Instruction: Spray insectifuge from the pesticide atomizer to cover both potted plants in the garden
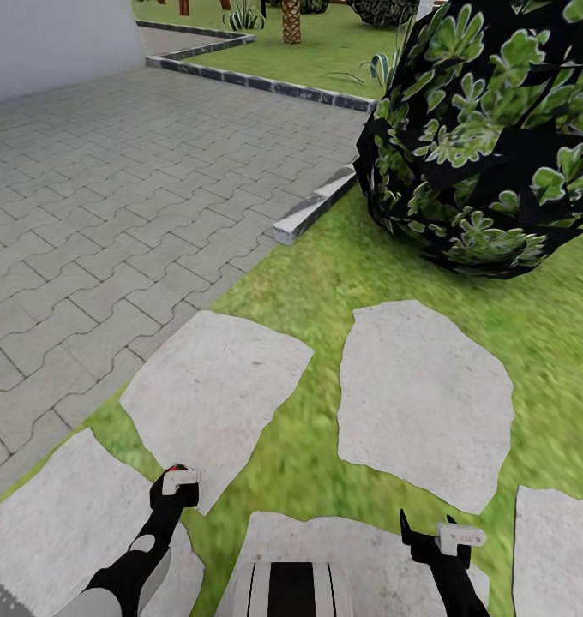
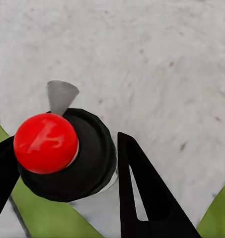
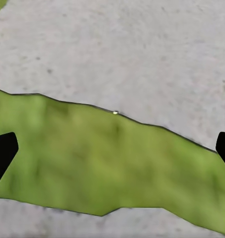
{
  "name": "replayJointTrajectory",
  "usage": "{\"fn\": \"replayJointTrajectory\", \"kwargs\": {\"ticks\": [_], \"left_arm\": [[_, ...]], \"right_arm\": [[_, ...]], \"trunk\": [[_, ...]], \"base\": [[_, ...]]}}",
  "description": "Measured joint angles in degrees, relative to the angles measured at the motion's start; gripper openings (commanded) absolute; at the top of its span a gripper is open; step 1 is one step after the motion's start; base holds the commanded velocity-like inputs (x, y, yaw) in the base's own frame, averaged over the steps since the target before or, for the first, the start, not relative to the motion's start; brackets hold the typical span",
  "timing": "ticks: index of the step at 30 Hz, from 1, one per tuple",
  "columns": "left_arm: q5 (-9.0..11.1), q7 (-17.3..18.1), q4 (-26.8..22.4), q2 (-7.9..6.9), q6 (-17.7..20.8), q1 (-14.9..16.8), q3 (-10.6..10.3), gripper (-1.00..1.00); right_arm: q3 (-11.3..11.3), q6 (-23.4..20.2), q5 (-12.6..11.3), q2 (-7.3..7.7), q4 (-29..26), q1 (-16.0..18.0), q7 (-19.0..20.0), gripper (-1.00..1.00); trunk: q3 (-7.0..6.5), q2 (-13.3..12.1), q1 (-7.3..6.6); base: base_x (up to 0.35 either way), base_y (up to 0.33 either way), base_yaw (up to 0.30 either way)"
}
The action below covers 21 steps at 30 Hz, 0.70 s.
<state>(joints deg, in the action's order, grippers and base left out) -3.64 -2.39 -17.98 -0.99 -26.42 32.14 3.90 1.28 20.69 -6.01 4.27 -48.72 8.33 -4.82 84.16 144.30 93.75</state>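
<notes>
My left gripper is low at the left, shut on a dark round-bodied bottle with a red knob on top, which I take for the pesticide atomizer. A grey cone sticks out from its far side. In the left wrist view the black fingers flank the bottle over a pale stone slab. My right gripper hangs open at the lower right with nothing between its fingers. In the right wrist view the right gripper spans a strip of grass between slabs. The two potted plants are out of view.
Pale stepping stones lie in the lawn ahead. A grey block-paved area spreads to the left behind a stone kerb. A big dark leafy bush stands close at the right. A palm trunk and striped agaves stand farther back.
</notes>
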Motion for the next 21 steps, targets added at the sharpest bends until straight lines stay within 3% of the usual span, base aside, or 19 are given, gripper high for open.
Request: {"fn": "replayJointTrajectory", "kwargs": {"ticks": [13,21], "left_arm": [[0.0,0.0,-0.3,0.02,-0.1,0.0,0.0,-1.0],[0.0,0.0,-0.4,0.09,0.0,0.0,0.0,-1.0]], "right_arm": [[0.0,0.0,0.0,0.0,0.0,0.0,0.0,1.0],[0.1,0.0,0.1,0.0,0.0,0.0,0.0,1.0]], "trunk": [[0.0,0.0,0.0],[-1.77,-0.1,-0.21]], "base": [[0.0,0.0,0.0],[0.0,0.0,0.0]]}}
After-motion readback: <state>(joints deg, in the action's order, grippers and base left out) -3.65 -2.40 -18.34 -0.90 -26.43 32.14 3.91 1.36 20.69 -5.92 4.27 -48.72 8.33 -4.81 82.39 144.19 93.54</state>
